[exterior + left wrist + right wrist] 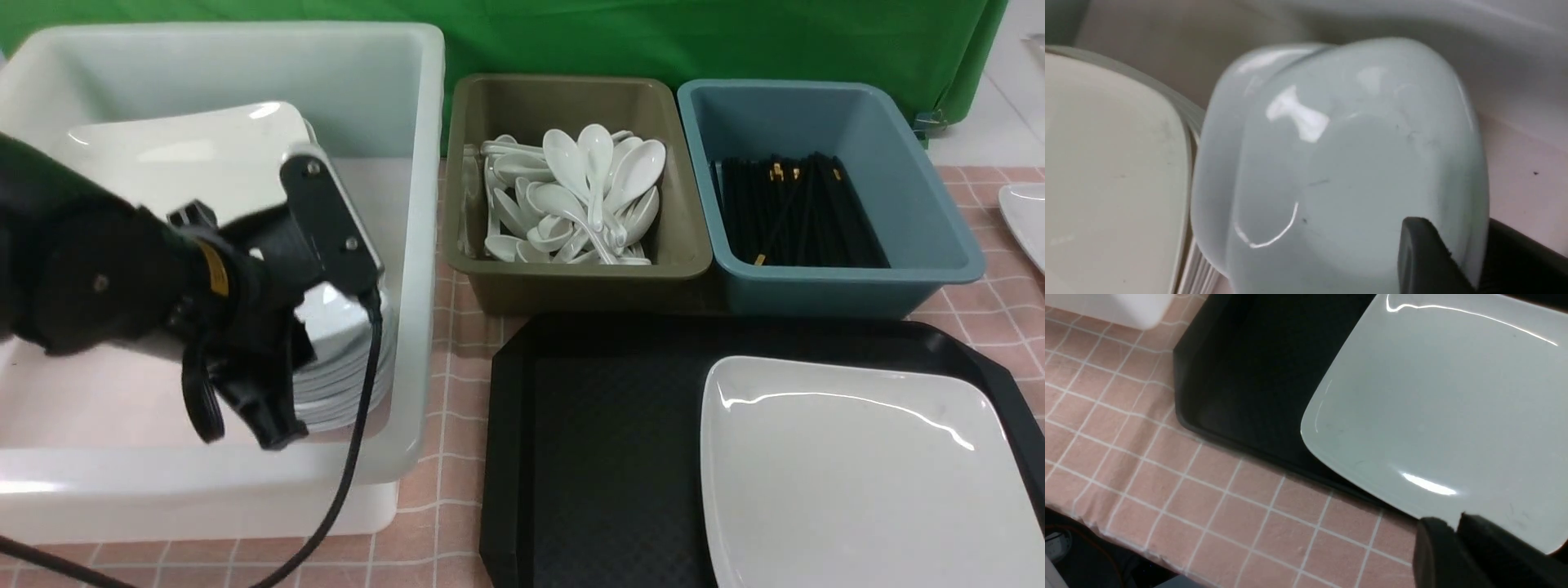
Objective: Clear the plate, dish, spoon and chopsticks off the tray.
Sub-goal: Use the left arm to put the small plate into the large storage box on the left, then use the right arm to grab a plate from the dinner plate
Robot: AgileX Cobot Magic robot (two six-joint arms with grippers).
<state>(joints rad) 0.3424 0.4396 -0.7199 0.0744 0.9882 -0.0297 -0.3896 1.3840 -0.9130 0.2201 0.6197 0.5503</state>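
The small bluish-white dish (1339, 163) sits tilted on a stack of like dishes inside the white tub (424, 163). My left gripper (1457, 239) has its black fingers on either side of the dish's rim, part open. In the front view this gripper (273, 425) hangs over the stack. The large white plate (857, 474) lies on the right half of the black tray (604, 441). My right gripper (1453, 522) is part open above the plate's (1433, 396) near edge, over the tray (1241, 375) rim. No spoon or chopsticks lie on the tray.
An olive bin (571, 278) holds several white spoons. A teal bin (931, 269) holds black chopsticks. Both stand just behind the tray. A stack of large white plates (180, 155) leans in the tub. Another white plate edge (1030, 216) shows at far right.
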